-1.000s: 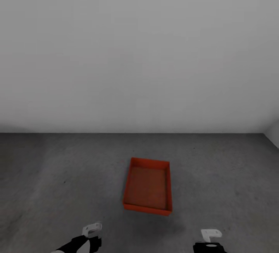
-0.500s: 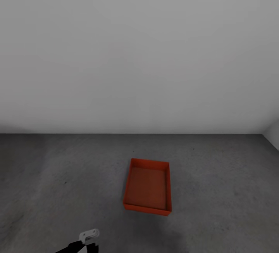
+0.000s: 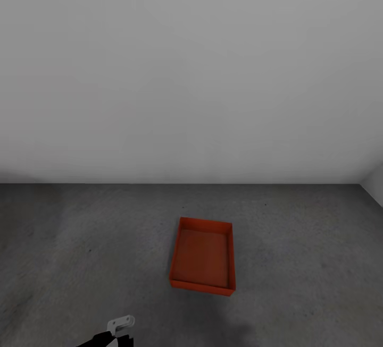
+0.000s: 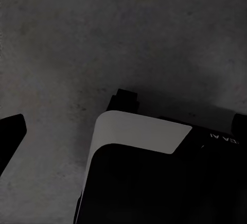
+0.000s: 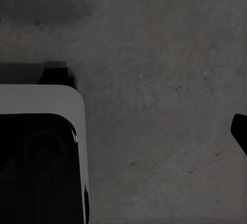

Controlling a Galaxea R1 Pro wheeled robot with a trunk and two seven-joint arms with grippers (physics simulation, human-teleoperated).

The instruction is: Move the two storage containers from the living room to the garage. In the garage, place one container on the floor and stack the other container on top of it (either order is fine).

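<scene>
grey concrete floor (image 3: 80, 240) bears one red-orange container (image 3: 202, 256); both arms' fingers' spread can't be told.

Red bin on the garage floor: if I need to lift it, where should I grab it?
Probably pinch the near short wall of the storage container, coming from above. It sits flat on the floor, open-topped with thin upright walls, and that rim faces the robot. The left gripper is nearer.

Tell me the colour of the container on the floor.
Red-orange; the storage container shows best in the head view.
</scene>
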